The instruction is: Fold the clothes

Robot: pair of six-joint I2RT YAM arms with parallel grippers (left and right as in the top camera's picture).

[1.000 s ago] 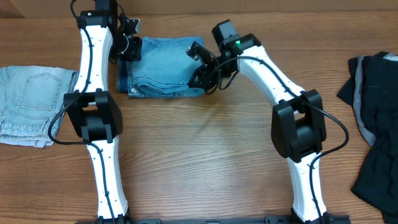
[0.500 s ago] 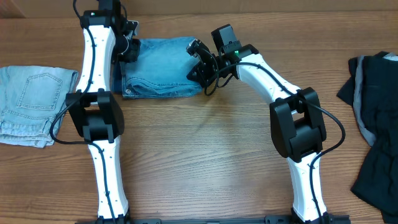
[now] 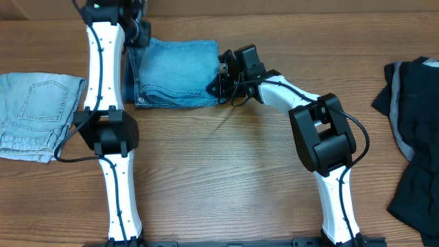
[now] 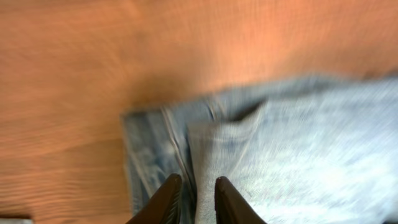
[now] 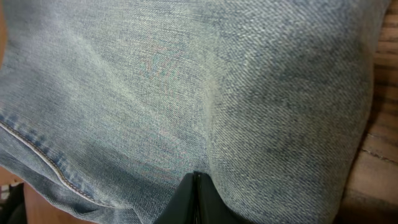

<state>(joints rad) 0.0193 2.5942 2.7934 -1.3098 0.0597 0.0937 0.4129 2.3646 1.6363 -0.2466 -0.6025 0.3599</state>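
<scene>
The folded mid-blue jeans (image 3: 177, 72) lie at the back of the wooden table. My left gripper (image 3: 136, 32) is at their far left corner. In the blurred left wrist view the left gripper (image 4: 194, 190) has its jaws almost closed, and a pale fold of the jeans (image 4: 214, 143) runs between them. My right gripper (image 3: 221, 77) is at the jeans' right edge. In the right wrist view the right gripper (image 5: 196, 182) is fully shut, its tips pressed against the denim (image 5: 186, 81), which fills the view.
A paler, washed-out folded pair of jeans (image 3: 34, 113) lies at the left table edge. A black garment with grey trim (image 3: 411, 116) lies at the right edge. Both arm bases stand at the front.
My left gripper has moved toward the table's far edge. My right gripper has dropped lower at the jeans' right edge, and its arm has folded in. The jeans have shifted slightly left.
</scene>
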